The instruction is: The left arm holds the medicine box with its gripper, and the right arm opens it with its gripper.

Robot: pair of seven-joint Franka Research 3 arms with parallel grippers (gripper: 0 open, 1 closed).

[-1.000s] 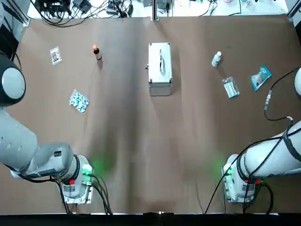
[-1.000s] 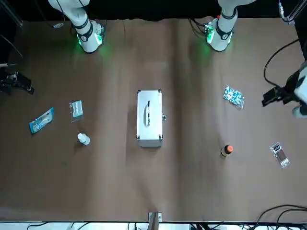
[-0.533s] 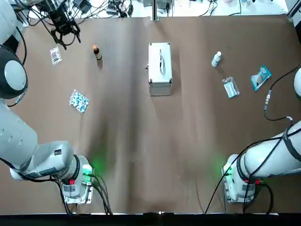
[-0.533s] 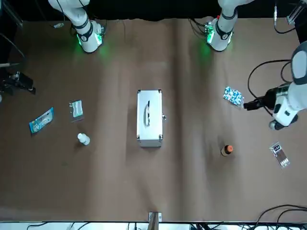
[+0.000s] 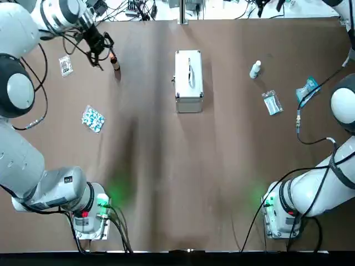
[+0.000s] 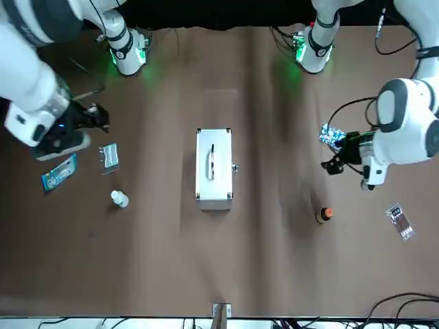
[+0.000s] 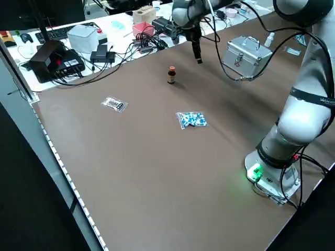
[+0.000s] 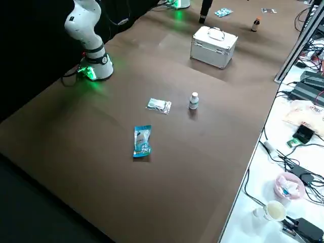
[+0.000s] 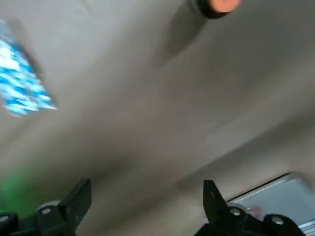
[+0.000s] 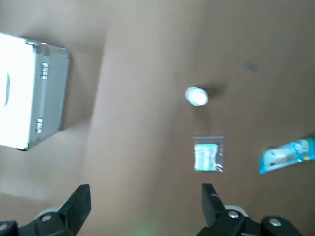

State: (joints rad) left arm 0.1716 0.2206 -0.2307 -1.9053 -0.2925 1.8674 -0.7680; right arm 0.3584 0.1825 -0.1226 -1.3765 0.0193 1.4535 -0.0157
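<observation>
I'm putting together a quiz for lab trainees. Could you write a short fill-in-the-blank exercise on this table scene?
1. The box has its lid ____.
2. The dark bottle nearest the left gripper has an ____ cap.
3. The left gripper and the right gripper both have their fingers ____.
4. The white bottle stands on the robot's ____ side of the box.
Missing words: shut; orange; open; right.

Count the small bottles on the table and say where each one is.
2. The orange-capped bottle stands to the robot's left of the medicine box; the white bottle stands to the box's right. None appears hidden.
</observation>
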